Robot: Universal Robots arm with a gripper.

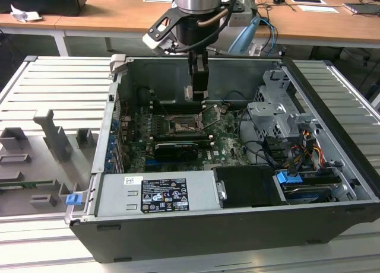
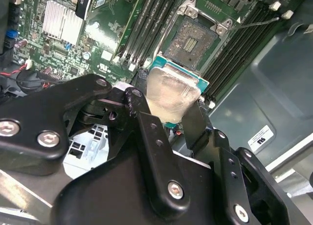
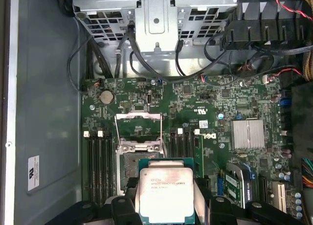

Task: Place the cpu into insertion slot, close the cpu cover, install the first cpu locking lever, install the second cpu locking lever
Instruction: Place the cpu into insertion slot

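My gripper (image 1: 197, 94) hangs inside the open computer case, shut on the cpu (image 3: 165, 193), a pale silver square chip on a green carrier edge. In the second wrist view the cpu (image 2: 171, 95) sits between the two black fingers (image 2: 143, 115). It is held above the board, apart from the insertion slot (image 2: 193, 39), a dark square socket with a silver rim. That slot (image 1: 181, 126) lies just below and in front of the gripper. The cpu cover (image 3: 138, 116) stands open beyond the slot (image 3: 128, 167), which the cpu partly hides. A thin locking lever (image 2: 259, 22) sticks out, unlatched.
Long black memory slots (image 3: 95, 161) flank the socket. A silver heatsink (image 3: 249, 134) sits on the board. The grey drive cage (image 1: 276, 116) with cables stands at the exterior view's right, and the power supply (image 1: 157, 193) lies along the case front.
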